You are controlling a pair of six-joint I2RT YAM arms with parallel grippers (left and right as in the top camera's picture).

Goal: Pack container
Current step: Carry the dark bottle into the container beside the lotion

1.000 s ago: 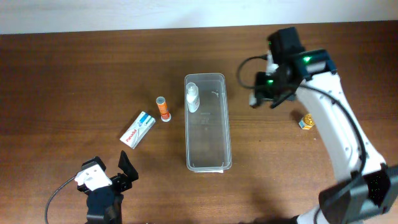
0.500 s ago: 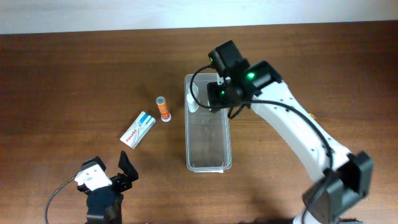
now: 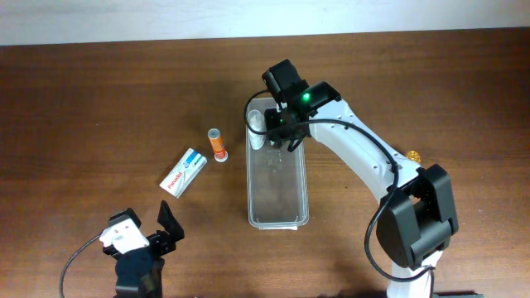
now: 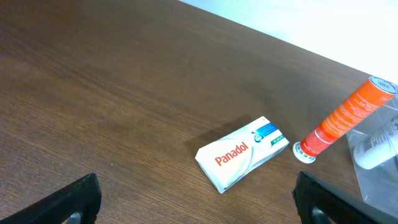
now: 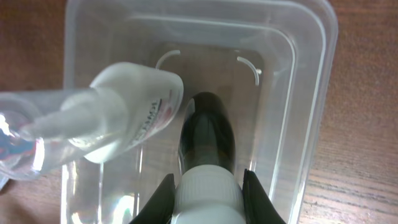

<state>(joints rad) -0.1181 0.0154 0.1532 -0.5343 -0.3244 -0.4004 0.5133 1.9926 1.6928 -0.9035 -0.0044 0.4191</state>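
Note:
The container (image 3: 291,207) is a long clear plastic bin in the middle of the table; its inside fills the right wrist view (image 5: 311,112). A white spray bottle (image 3: 257,128) lies in its far left corner, also in the right wrist view (image 5: 118,118). My right gripper (image 3: 286,132) is over the container's far end, shut on a dark bottle with a white cap (image 5: 206,149) held inside the bin. My left gripper (image 3: 161,232) is open and empty near the front left edge. A Panadol box (image 3: 184,172) and an orange tube (image 3: 217,144) lie left of the container.
A small yellow item (image 3: 411,156) lies on the table right of the container, partly behind my right arm. In the left wrist view the Panadol box (image 4: 242,160) and orange tube (image 4: 345,117) lie ahead on bare wood.
My right arm has swung left from the table's right side to over the container's far end, carrying the dark bottle down into the bin. The left arm has not moved.

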